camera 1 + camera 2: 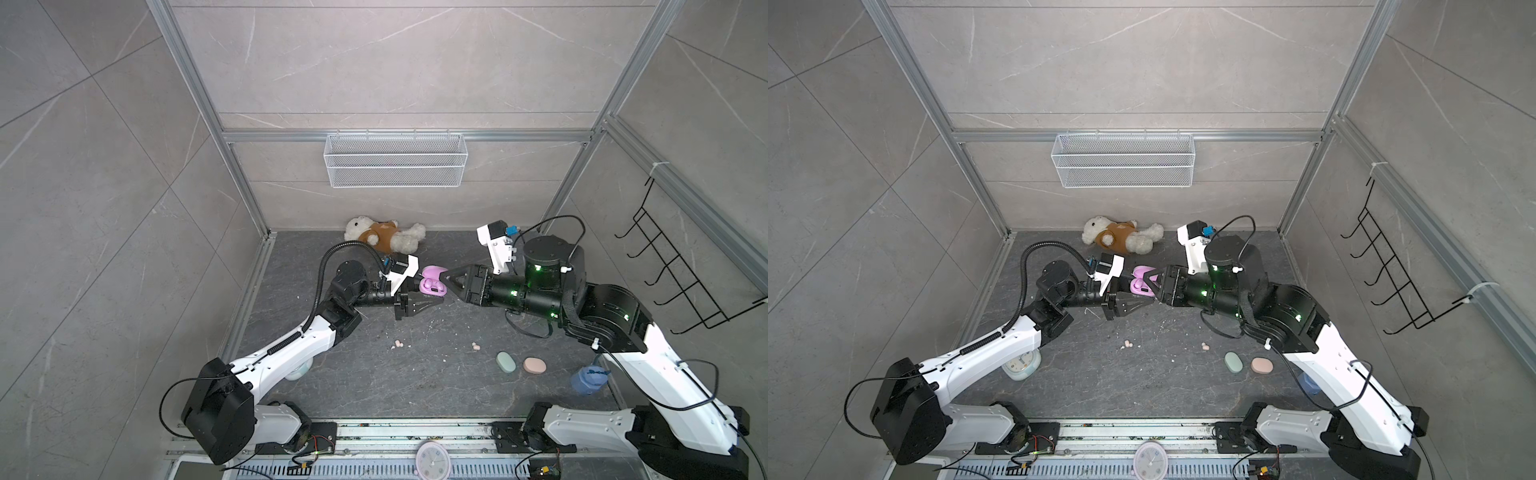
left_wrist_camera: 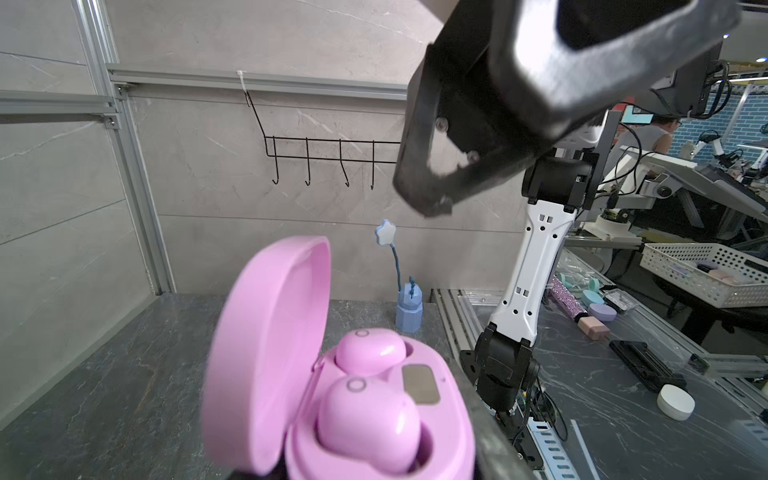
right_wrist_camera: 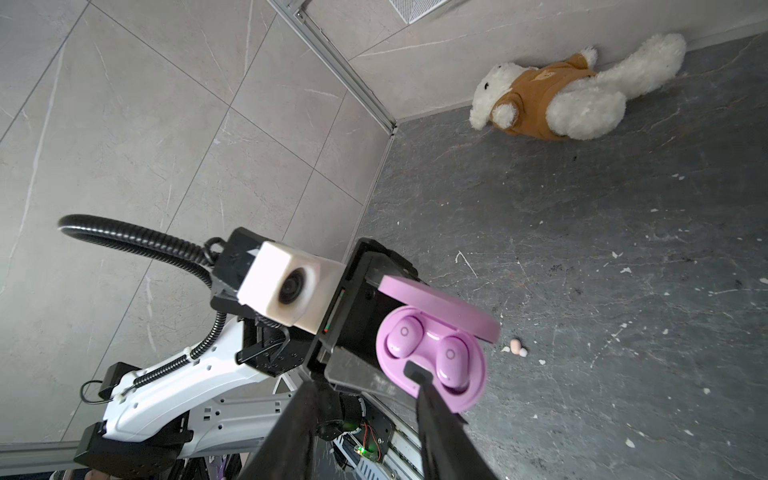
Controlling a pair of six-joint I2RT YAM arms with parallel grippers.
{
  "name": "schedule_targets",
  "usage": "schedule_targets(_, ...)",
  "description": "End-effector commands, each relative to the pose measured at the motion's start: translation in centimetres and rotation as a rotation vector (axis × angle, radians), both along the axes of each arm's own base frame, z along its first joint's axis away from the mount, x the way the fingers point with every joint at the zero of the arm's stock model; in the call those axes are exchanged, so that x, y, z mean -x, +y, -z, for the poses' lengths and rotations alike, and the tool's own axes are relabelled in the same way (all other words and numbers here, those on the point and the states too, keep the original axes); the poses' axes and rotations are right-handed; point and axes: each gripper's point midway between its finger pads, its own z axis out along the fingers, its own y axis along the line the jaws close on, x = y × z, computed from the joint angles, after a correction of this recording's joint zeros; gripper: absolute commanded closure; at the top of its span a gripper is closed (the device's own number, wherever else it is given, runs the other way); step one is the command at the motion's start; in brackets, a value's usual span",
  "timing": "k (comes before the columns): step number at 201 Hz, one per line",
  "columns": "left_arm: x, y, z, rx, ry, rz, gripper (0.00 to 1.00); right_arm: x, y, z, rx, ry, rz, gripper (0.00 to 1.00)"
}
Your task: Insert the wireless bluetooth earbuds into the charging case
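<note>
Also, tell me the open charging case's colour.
The charging case is lilac pink, clearest in the left wrist view.

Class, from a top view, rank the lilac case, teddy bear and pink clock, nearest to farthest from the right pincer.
1. Nearest: lilac case, at the right pincer tips.
2. teddy bear, by the back wall.
3. Farthest: pink clock, at the front edge.

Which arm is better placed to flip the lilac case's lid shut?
Probably right. The left gripper is clamped on the lilac case, with both buds seated. The right gripper is open and empty, close to the raised lid.
</note>
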Motion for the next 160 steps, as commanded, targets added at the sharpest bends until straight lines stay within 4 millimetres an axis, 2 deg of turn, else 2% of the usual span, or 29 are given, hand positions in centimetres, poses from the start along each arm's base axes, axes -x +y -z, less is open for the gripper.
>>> schedule_targets(1, 1.2, 0.8, -2.2, 0.052, -0.070, 0.007, 0.75, 0.0, -0.6, 0.4, 0.085, 0.008, 0.000, 0.58)
schedule_targets(33, 1.7, 1.1, -2.1, 0.045, -0.062, 0.012, 0.75, -2.2, -1.4, 1.3, 0.199, 0.033, 0.070, 0.58)
schedule_targets(73, 1.9, 1.1, -2.2, 0.045, -0.065, 0.015, 0.75, -4.1, -0.8, 1.5, 0.213, 0.048, 0.076, 0.58)
schedule_targets(116, 1.9, 1.0, -2.3, 0.049, -0.069, 0.014, 0.74, -3.6, 0.8, 2.8, 0.206, 0.107, -0.005, 0.61)
schedule_targets(160, 1.8, 1.1, -2.5, 0.045, -0.075, 0.008, 0.74, -2.0, 0.5, 4.4, 0.184, 0.171, -0.033, 0.64)
